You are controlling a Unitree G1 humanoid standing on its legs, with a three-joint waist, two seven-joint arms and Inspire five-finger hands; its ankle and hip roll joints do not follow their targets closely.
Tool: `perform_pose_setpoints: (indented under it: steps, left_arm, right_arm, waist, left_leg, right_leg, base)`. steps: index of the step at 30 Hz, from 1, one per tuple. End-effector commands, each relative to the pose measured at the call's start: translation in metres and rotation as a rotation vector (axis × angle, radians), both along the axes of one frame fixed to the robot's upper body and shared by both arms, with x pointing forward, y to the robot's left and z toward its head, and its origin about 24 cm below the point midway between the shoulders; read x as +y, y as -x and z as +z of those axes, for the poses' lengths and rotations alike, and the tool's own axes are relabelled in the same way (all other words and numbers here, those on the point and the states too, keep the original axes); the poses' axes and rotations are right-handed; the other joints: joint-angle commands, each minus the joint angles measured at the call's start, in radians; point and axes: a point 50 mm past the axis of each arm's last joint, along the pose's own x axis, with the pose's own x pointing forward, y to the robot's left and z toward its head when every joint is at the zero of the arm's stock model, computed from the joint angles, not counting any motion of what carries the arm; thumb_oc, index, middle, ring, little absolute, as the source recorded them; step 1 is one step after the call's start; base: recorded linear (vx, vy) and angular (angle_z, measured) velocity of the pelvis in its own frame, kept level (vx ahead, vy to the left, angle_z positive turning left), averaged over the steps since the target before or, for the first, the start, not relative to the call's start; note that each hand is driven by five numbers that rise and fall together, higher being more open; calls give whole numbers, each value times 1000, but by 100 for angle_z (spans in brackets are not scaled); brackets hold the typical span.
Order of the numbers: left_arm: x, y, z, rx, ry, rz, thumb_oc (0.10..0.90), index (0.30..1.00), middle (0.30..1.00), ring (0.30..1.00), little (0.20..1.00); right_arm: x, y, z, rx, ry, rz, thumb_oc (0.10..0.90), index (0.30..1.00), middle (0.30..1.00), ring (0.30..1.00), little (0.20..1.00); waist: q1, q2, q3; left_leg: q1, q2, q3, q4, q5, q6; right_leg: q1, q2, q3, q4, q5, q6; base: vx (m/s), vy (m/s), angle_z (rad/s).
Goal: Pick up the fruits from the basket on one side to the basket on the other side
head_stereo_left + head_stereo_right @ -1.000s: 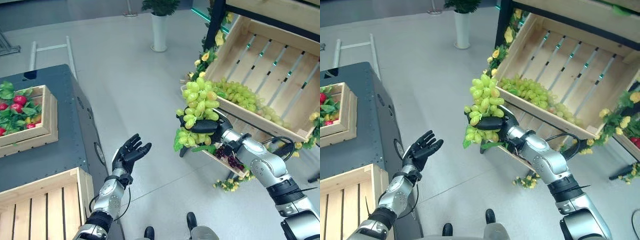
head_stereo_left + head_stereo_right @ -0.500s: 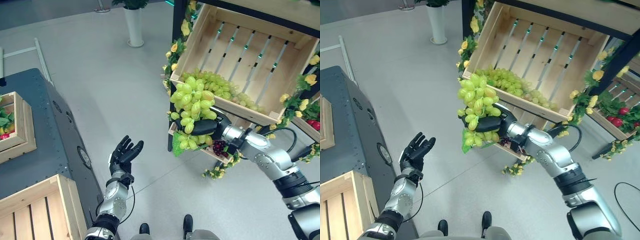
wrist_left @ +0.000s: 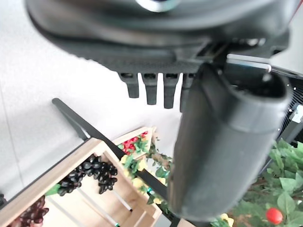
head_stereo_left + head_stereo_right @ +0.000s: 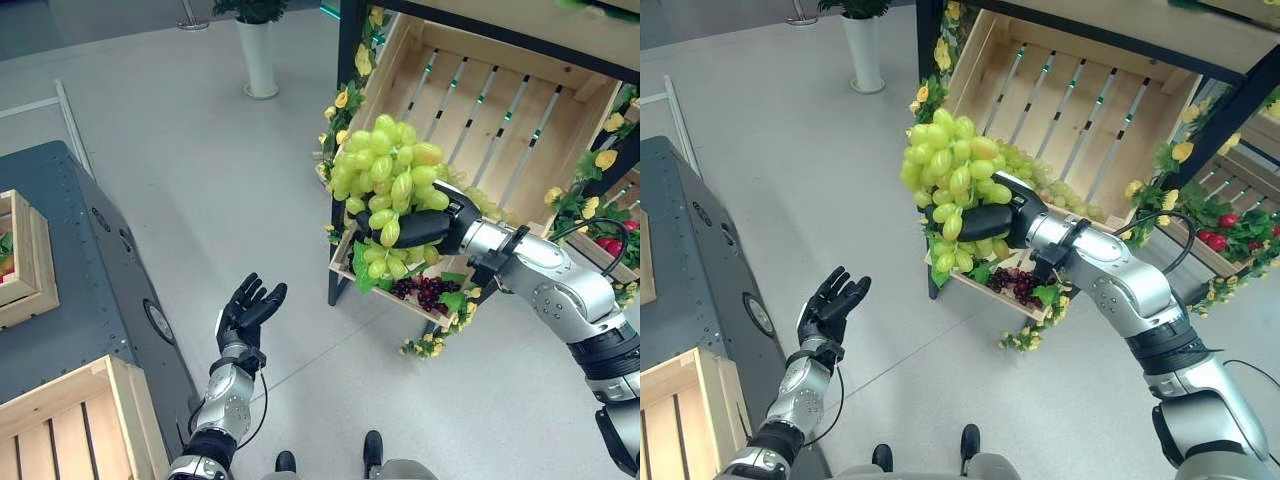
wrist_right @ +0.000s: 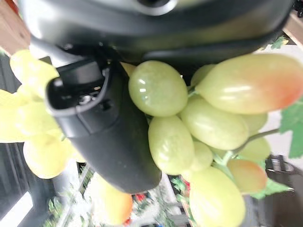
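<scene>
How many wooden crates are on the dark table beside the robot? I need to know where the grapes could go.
2. One slatted crate sits at the near corner of the table. A second crate lies farther back at the frame's left edge, partly cut off.

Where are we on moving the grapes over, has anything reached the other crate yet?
Done: one green grape bunch is lifted off the tilted shelf crate. In hand: the right hand is closed round it in mid-air; the left hand is open, holding nothing. Left: the slatted crate on the dark table shows bare slats, and more green grapes remain on the shelf.
</scene>
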Motion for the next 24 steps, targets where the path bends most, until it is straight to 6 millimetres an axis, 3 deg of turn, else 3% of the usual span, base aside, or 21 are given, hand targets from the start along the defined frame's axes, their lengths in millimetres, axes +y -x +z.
perform_pose_setpoints:
  steps: [1,13,21,24]
  left_arm:
    - [16,-7,19,-113,-120,-44,800,900,900,900,900]
    - [11,-8,19,-114,-101,-66,800,900,900,900,900]
    - [6,-12,21,-115,-91,-75,800,900,900,900,900]
    - [3,-13,21,-114,-92,-82,800,900,900,900,900]
  right_arm:
    - [-25,-16,75,-198,-293,-145,400,300,300,300,300]
    - [-88,-41,101,-98,-508,-552,400,300,300,300,300]
    - [-102,-55,85,130,-726,-686,400,300,300,300,300]
    - [-102,-60,76,194,-732,-721,400,300,300,300,300]
  waist:
    - [4,-18,-167]
    - [23,-19,-181]
    - [37,-13,-181]
    - [43,-12,-181]
  left_leg:
    - [-22,-37,-44,2,-16,7]
    - [-17,-37,-60,2,-24,5]
    - [-17,-39,-69,2,-16,5]
    - [-17,-40,-73,2,-15,5]
  right_leg:
    - [58,-31,19,3,-2,3]
    - [70,-32,13,3,-7,-1]
    - [71,-37,3,3,1,-6]
    - [72,-38,0,3,0,-7]
  base:
    - [33,18,-1]
    - [5,3,0]
    - [1,5,0]
    - [-5,7,6]
